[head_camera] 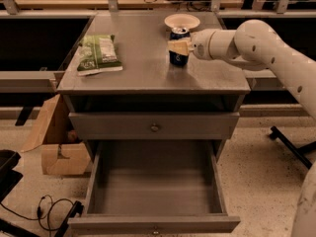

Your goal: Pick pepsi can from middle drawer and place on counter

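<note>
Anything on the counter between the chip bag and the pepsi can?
No. The camera view shows bare counter between the chip bag and the pepsi can. The end effector is at the can.

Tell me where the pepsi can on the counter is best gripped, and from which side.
Grip the pepsi can around its upper side wall, coming in level from the view's right: it stands upright on the counter, and the bowl sits close behind it. The hand is at its upper part, reaching from that side.
</note>
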Tool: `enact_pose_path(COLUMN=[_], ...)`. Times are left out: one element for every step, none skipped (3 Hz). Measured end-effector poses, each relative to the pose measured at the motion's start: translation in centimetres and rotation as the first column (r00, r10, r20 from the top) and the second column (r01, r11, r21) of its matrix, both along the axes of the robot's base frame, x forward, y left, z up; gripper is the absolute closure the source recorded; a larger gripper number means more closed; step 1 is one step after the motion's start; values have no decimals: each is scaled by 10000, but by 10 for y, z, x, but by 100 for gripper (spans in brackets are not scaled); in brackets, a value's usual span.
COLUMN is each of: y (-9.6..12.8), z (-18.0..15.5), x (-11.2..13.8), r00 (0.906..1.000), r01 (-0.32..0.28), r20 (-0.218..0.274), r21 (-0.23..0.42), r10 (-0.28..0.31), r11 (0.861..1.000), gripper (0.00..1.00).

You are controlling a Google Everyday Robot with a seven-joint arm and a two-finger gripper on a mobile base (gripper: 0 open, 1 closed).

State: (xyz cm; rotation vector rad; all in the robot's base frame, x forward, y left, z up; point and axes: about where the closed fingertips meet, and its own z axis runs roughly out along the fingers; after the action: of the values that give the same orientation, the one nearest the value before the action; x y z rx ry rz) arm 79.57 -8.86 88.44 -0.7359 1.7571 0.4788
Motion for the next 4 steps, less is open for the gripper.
enact_pose_path(y=[0, -4, -15, -44], z=[0, 16, 45, 73], x=[0, -6, -33, -81], r00=[10000, 9994, 9955, 9920], r01=[-1, -101, -273, -34], r20=[1, 323, 880, 1223], r21=[0, -80, -935, -2264], r10=[1, 104, 356, 319], r11=[10000, 9999, 9952, 9740], gripper=[12, 0, 0, 0])
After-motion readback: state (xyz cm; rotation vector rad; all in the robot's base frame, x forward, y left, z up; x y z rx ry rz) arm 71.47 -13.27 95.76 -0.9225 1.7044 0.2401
